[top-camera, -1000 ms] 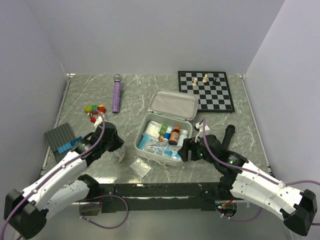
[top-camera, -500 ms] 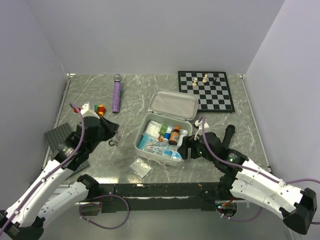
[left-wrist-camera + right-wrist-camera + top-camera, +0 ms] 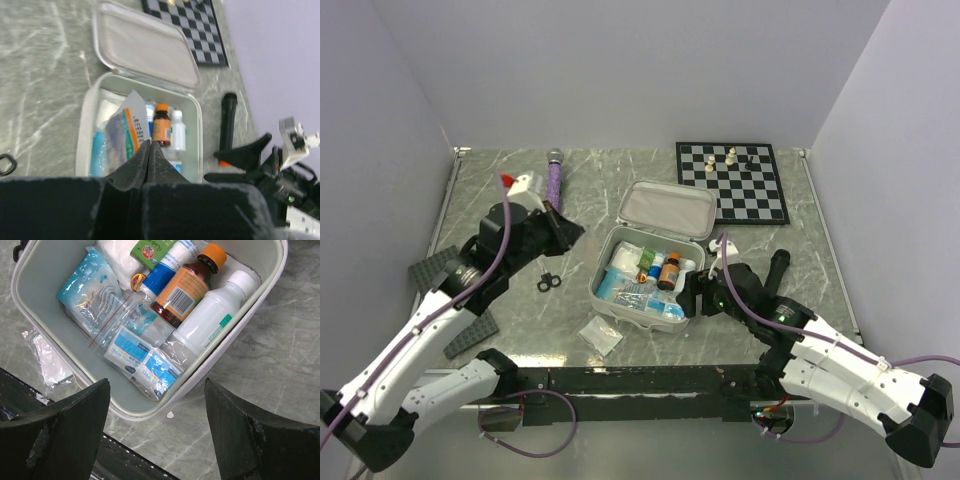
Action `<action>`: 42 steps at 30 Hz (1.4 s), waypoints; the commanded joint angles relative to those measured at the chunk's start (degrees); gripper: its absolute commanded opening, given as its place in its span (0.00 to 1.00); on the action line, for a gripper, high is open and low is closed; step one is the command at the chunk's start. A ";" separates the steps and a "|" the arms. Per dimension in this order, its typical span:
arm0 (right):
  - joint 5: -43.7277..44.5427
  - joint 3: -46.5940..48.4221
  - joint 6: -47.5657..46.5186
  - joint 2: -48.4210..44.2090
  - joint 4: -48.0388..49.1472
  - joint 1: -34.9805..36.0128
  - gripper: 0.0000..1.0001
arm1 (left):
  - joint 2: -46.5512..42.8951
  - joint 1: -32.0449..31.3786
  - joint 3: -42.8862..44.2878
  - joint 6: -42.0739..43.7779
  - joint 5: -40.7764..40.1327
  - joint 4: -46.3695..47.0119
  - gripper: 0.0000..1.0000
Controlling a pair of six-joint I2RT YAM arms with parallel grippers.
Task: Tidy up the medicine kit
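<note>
The medicine kit [image 3: 603, 262] lies in the middle of the table with its white lid [image 3: 667, 208] hinged back. Inside are a brown bottle with an orange cap [image 3: 185, 285], a white bottle [image 3: 212, 320], blue wipe packets [image 3: 145, 360] and other packets. My left gripper [image 3: 570, 228] hovers left of the kit, shut on a thin clear packet, and its tips [image 3: 150, 143] point at the kit's inside [image 3: 85, 125]. My right gripper [image 3: 692, 297] stands open over the kit's near right corner [image 3: 240, 335], and its fingers [image 3: 156, 390] hold nothing.
Small black scissors [image 3: 549, 282] lie left of the kit and a clear plastic bag [image 3: 601, 335] lies in front of it. A black microphone [image 3: 777, 270] is to the right. A chessboard [image 3: 733, 182] and a purple microphone [image 3: 553, 190] sit at the back. Grey plates [image 3: 435, 268] lie at the left.
My left arm has risen from the table near the scissors and swung back and right toward the kit, staying shut. The right arm has hardly moved.
</note>
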 commanded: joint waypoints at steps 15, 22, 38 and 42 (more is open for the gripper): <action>1.31 1.21 -0.27 -0.94 0.12 -0.03 0.82 | 11.70 -12.12 1.55 6.87 -0.75 6.45 0.01; 0.95 1.12 -0.27 -0.76 0.56 -0.02 0.82 | 10.04 -12.12 1.38 6.17 -7.24 4.71 0.07; 0.34 0.94 -0.36 -0.76 0.74 -0.02 0.82 | 3.27 -4.48 -14.70 0.80 -8.94 3.20 0.97; 0.43 0.59 -0.27 -1.38 0.56 -0.11 0.82 | 5.37 -3.07 -15.85 2.91 -5.68 5.05 0.90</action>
